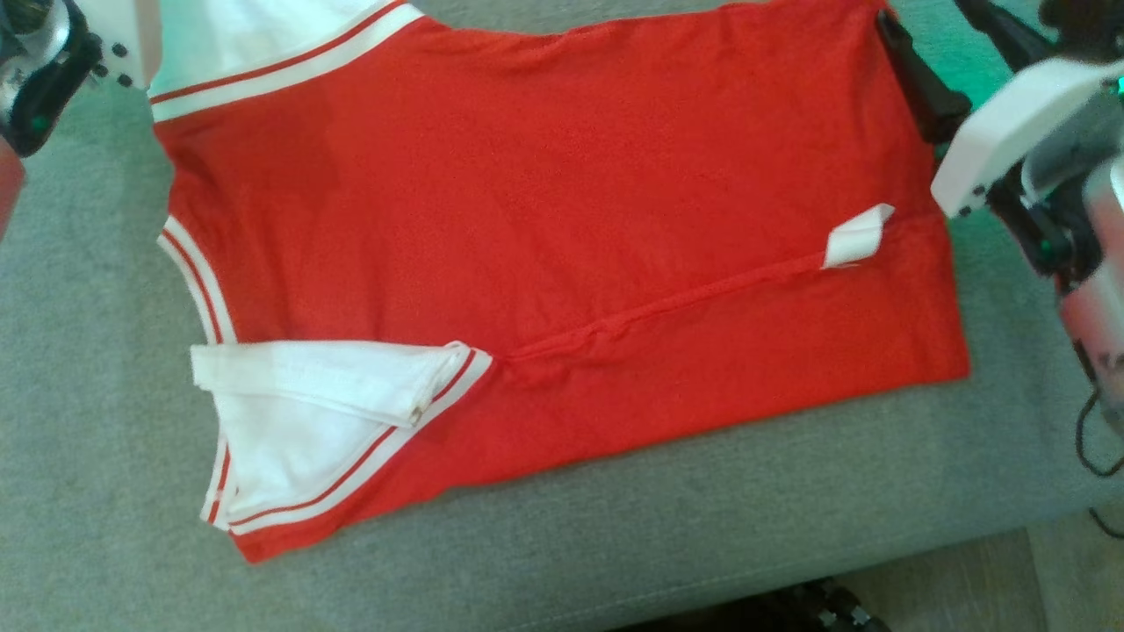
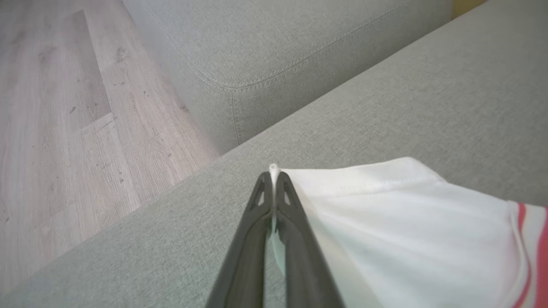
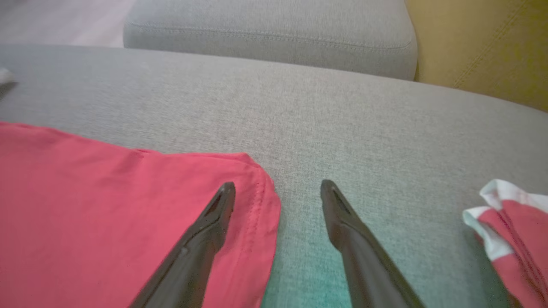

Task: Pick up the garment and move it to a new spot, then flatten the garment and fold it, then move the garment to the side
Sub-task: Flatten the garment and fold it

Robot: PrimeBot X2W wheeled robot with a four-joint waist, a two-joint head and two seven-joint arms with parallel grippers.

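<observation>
The garment [image 1: 562, 228] is a red shirt with white, red-striped sleeves, lying spread across a grey sofa cushion [image 1: 105, 456]. Its near sleeve [image 1: 325, 412] is folded over, and a white label [image 1: 856, 235] sticks up by a raised seam. My left gripper [image 2: 273, 173] is shut on the edge of the far white sleeve [image 2: 406, 214], pinching a thin fold of it. At the hem's far corner [image 3: 252, 188] my right gripper [image 3: 278, 186] stands open. One of its fingers [image 1: 918, 79] lies over the red cloth and the other over bare cushion.
A second grey cushion [image 2: 274, 47] and wood floor [image 2: 64, 128] lie beyond the left gripper. There is a yellow cushion [image 3: 483, 42] at the back right. A red and white bundle of cloth [image 3: 509, 231] sits to the right gripper's right. The sofa's front edge [image 1: 790, 562] runs below the garment.
</observation>
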